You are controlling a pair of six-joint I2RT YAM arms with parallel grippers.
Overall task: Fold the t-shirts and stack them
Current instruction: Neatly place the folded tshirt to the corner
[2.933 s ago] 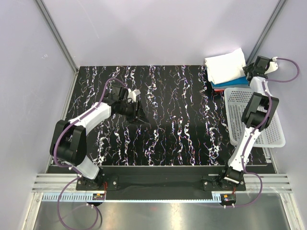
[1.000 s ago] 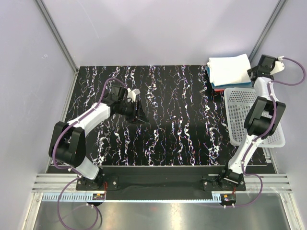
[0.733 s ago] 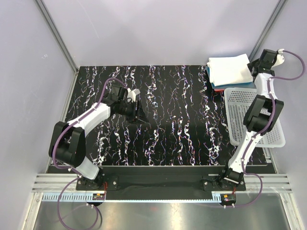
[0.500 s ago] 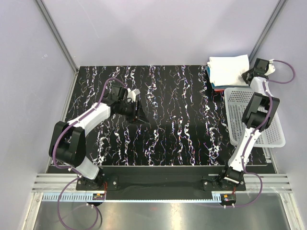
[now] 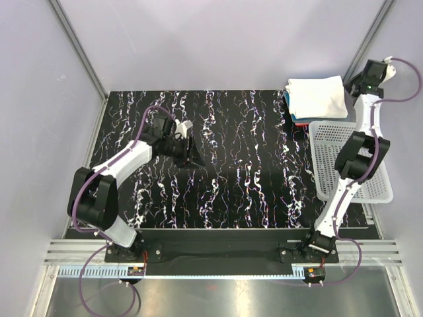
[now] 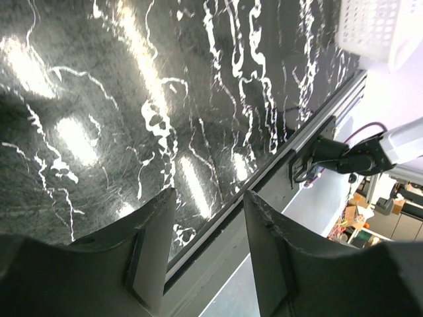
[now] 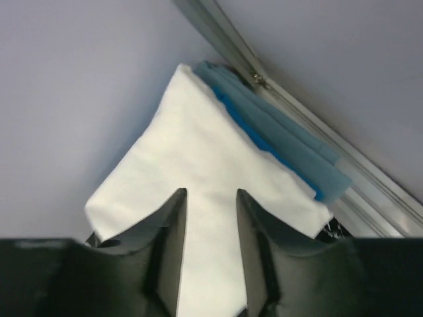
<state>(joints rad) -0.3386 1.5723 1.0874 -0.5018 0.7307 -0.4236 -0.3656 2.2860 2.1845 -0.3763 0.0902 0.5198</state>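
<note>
A folded white t-shirt (image 5: 316,96) lies on top of a folded blue t-shirt (image 5: 299,119) at the far right corner of the table. A red edge barely shows under them. In the right wrist view the white shirt (image 7: 211,178) covers the blue one (image 7: 277,142). My right gripper (image 5: 361,84) is open and empty, raised just right of the stack; its tips (image 7: 210,195) hang over the white shirt. My left gripper (image 5: 192,153) is open and empty over the left middle of the table, seen also in the left wrist view (image 6: 208,198).
A white lattice basket (image 5: 347,162) sits at the right edge of the black marbled table (image 5: 238,172), just in front of the stack; it also shows in the left wrist view (image 6: 380,30). Grey walls close in behind and at both sides.
The white shirt has been squared up on the stack. My right gripper has moved up and back to the right of it. The left arm has barely moved.
</note>
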